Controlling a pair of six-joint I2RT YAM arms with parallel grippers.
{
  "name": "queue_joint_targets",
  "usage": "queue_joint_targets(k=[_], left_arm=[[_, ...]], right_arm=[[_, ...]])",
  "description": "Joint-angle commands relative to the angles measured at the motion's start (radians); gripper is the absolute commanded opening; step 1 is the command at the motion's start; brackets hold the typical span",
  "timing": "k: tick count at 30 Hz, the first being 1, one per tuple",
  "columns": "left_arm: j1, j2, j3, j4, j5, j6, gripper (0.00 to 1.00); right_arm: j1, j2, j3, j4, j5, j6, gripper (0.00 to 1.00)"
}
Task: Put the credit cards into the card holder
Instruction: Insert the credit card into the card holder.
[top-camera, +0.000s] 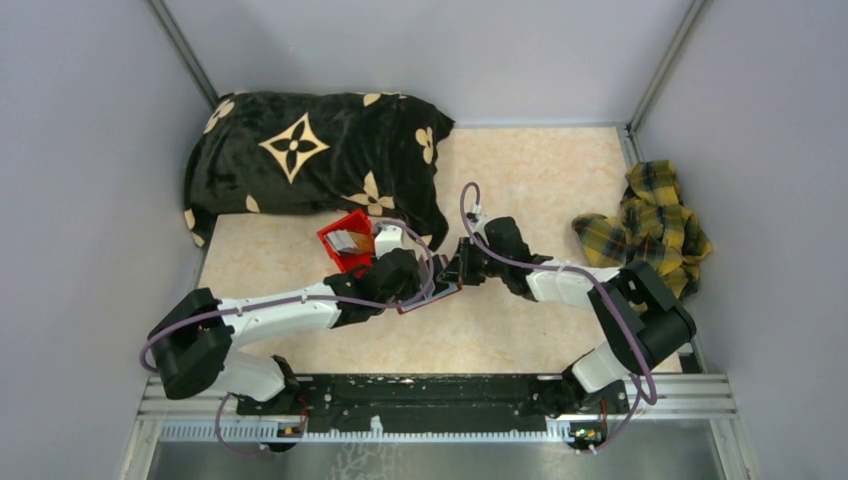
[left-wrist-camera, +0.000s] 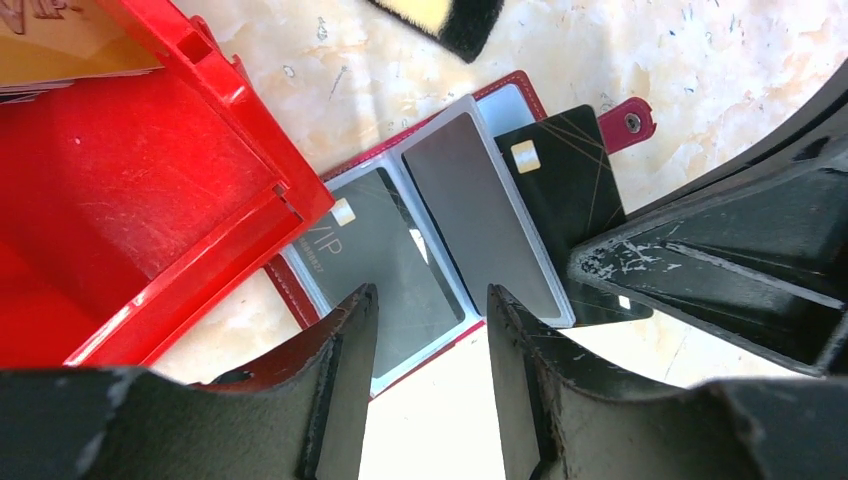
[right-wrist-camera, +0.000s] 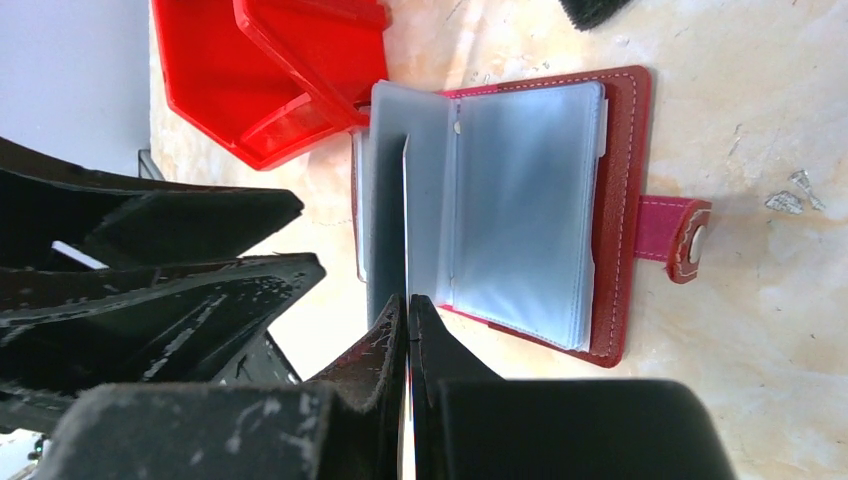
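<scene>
The card holder (left-wrist-camera: 470, 210), a dark-red wallet with blue-grey clear sleeves and a snap tab (left-wrist-camera: 630, 122), lies open on the table between the arms (top-camera: 432, 296). One sleeve holds a dark grey card (left-wrist-camera: 385, 265). My right gripper (right-wrist-camera: 408, 300) is shut on a black chip card (left-wrist-camera: 560, 190). It holds the card on edge (right-wrist-camera: 405, 200) against the sleeve pages of the card holder (right-wrist-camera: 620, 200). My left gripper (left-wrist-camera: 430, 295) is open and empty, low over the wallet's near edge. More cards, one of them tan (left-wrist-camera: 60, 40), lie in the red bin.
The red plastic bin (top-camera: 345, 245) stands right beside the wallet on its left (left-wrist-camera: 130, 200). A black pillow with tan flowers (top-camera: 310, 160) lies at the back left. A yellow plaid cloth (top-camera: 650, 225) lies at the right. Grey walls enclose the table.
</scene>
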Motion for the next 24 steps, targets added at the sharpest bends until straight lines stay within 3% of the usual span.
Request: queue_joint_targets(k=[1, 10, 24], left_arm=[[-0.016, -0.052, -0.027, -0.041, -0.049, -0.041, 0.51], [-0.046, -0.174, -0.227, -0.048, -0.109, -0.193, 0.48], [-0.049, -0.073, -0.248, -0.024, -0.121, -0.190, 0.41]], right_arm=[[0.020, 0.009, 0.029, 0.055, 0.010, 0.000, 0.00], [0.071, -0.008, 0.071, 0.001, 0.046, -0.023, 0.00], [0.130, 0.016, 0.089, -0.023, 0.089, -0.039, 0.00]])
